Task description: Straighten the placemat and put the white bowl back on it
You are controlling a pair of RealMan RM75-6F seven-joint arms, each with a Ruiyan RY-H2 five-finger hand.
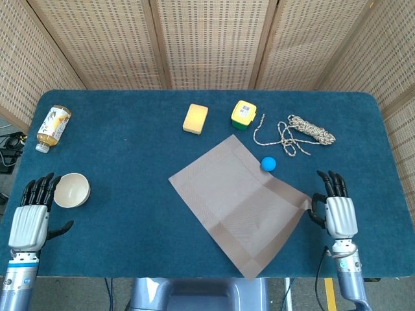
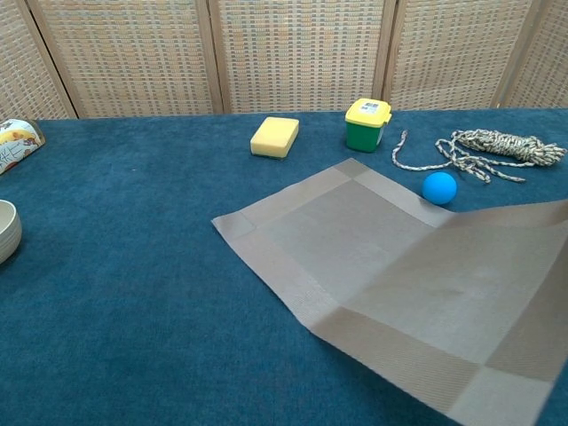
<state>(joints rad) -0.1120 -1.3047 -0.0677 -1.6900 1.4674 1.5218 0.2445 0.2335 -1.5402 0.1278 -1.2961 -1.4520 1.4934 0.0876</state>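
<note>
Head view: right robot hand (image 1: 339, 214) at the near right of the blue cloth-covered desk (image 1: 130, 142), pinching the right corner of the tan woven rectangular placemat (image 1: 243, 197). Placemat skewed diamond-wise, right corner lifted, small blue ball (image 1: 268, 163) touching its far edge. Left robot hand (image 1: 30, 219) empty, fingers extended and apart, just beside the round white bowl (image 1: 71, 190) at the near left, well apart from the placemat.

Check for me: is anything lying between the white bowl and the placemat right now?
Nothing: in the head view, only bare blue tablecloth lies between the white bowl and the placemat. The chest view shows the same bare stretch.
</note>
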